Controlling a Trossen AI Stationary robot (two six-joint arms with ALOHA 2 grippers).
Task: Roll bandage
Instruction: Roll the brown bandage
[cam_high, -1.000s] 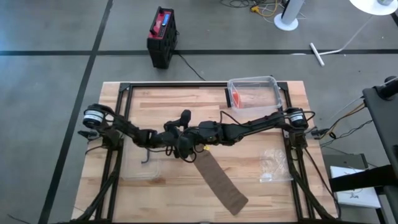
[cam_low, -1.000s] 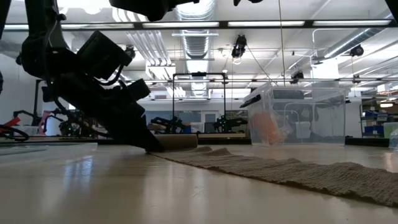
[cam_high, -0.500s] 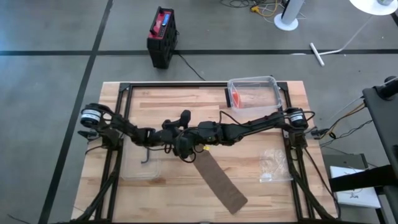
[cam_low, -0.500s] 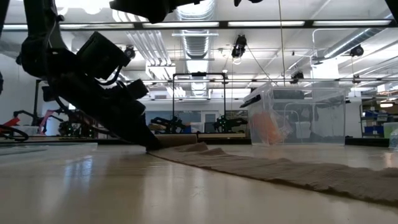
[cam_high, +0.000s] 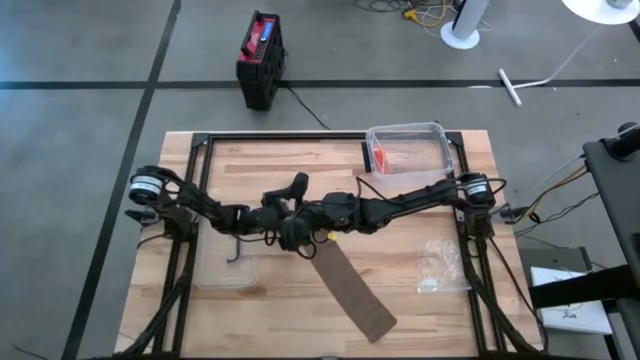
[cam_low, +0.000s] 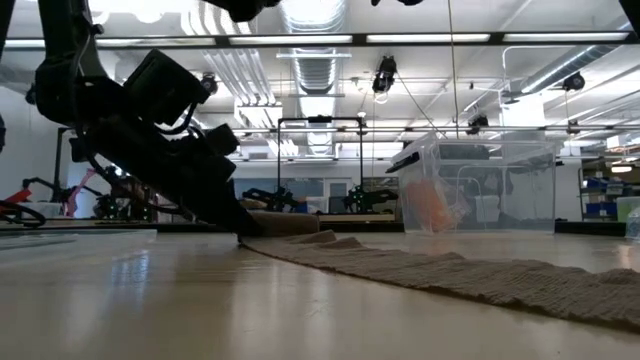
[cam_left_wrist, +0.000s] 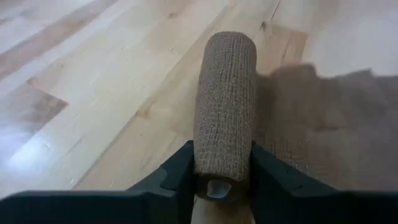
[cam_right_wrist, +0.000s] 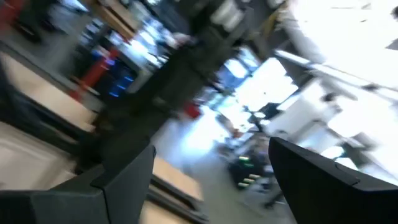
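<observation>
The left pincer (cam_left_wrist: 221, 180) is clamped on the near end of the bandage roll (cam_left_wrist: 225, 106), one finger on each side of the cylinder; the roll runs straight out ahead of the fingers and lies on the bench (cam_left_wrist: 93, 93). The unrolled tail (cam_high: 352, 292) trails away from the roll to one side of the pincer and stretches flat across the wood toward the bench's front edge.

The right pincer (cam_right_wrist: 205, 180) stands wide open, holding nothing (it looks out into the room, tipped up off the bench); in the high view it sits just beside the left one, above the roll.

The bandage looks like a soft, crepe-weave elastic cloth: light, compressible, grippy rather than slippery, and likely to slacken if tension drops; the tail will probably wrinkle or skew if pulled off-axis. The wound core is the firmest place to hold, so pinching across the roll's end, as now, seems right; squeezing hard would likely flatten it.
</observation>
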